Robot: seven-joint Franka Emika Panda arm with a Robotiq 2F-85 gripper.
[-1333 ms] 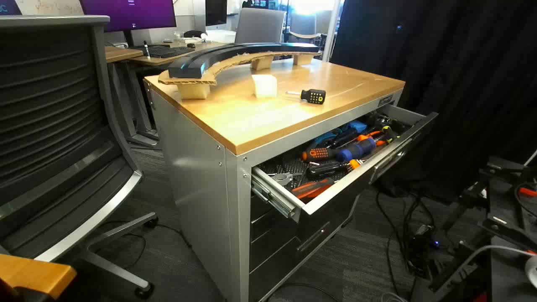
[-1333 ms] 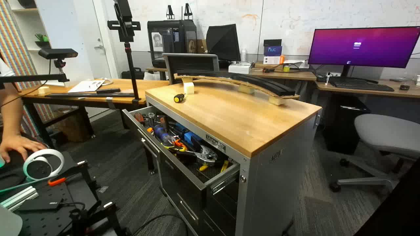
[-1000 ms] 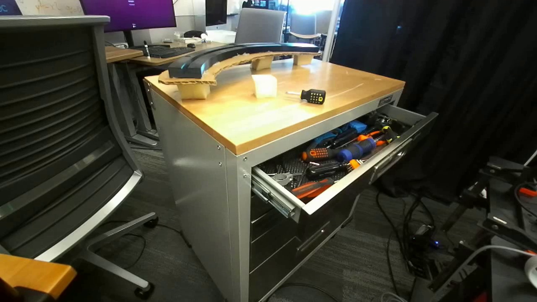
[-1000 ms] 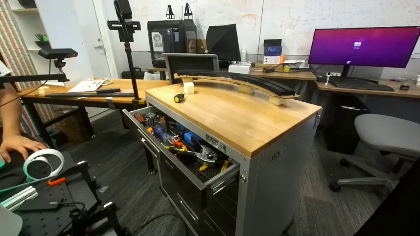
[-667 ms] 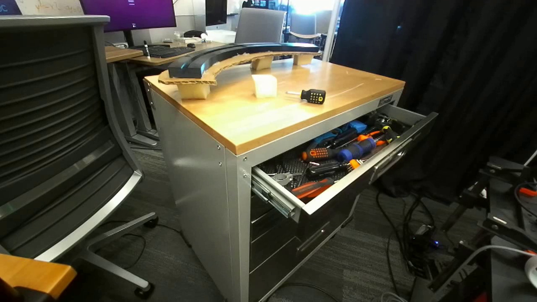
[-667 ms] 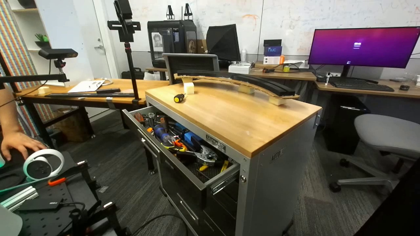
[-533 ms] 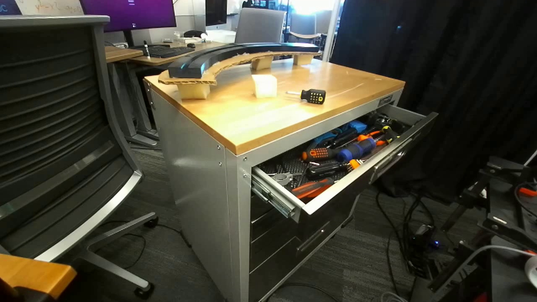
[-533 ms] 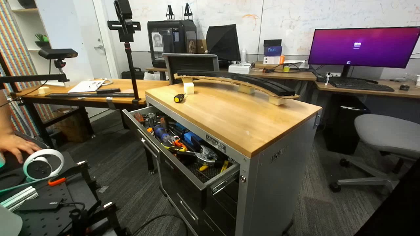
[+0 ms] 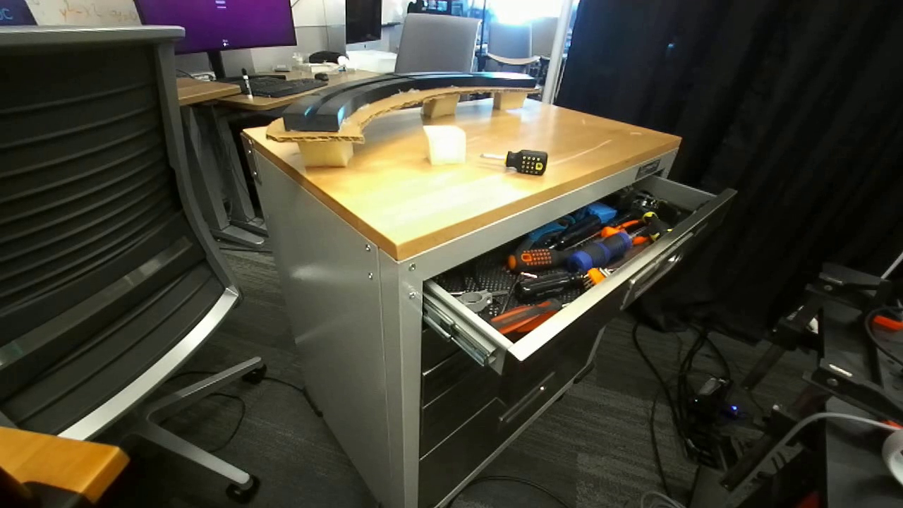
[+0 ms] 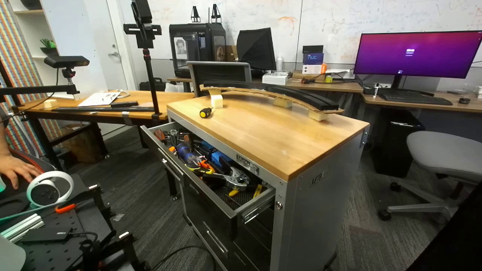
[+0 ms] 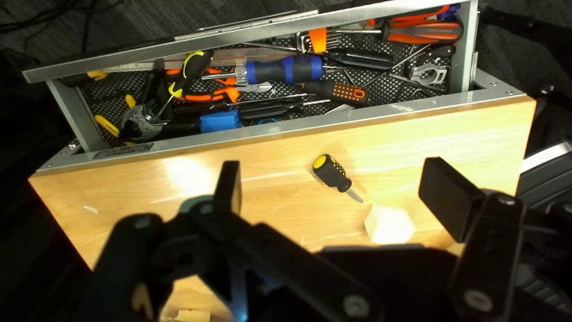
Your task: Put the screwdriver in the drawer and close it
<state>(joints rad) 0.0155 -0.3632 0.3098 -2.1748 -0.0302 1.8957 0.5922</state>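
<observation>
The short black screwdriver with yellow spots lies on the wooden worktop near its drawer-side edge. It shows in both exterior views [image 9: 528, 162] [image 10: 205, 112] and in the wrist view [image 11: 331, 172]. The top drawer is pulled open and holds several tools. Its front panel shows in both exterior views [image 9: 564, 319] [image 10: 199, 190], and the drawer rim in the wrist view [image 11: 250, 35]. My gripper [image 11: 336, 181] is open and empty above the worktop, with the screwdriver seen between its fingers and apart from them. The gripper is out of both exterior views.
A pale block [image 9: 446, 144] stands beside the screwdriver's tip, also in the wrist view [image 11: 389, 224]. A curved black piece on cardboard [image 9: 409, 90] rests on blocks along the back of the worktop. A person's hand [image 10: 17, 169] is on a black table beside a white ring controller [image 10: 50, 189].
The person's hand has shifted a little to the left. The screwdriver and the open drawer have not moved in the exterior views.
</observation>
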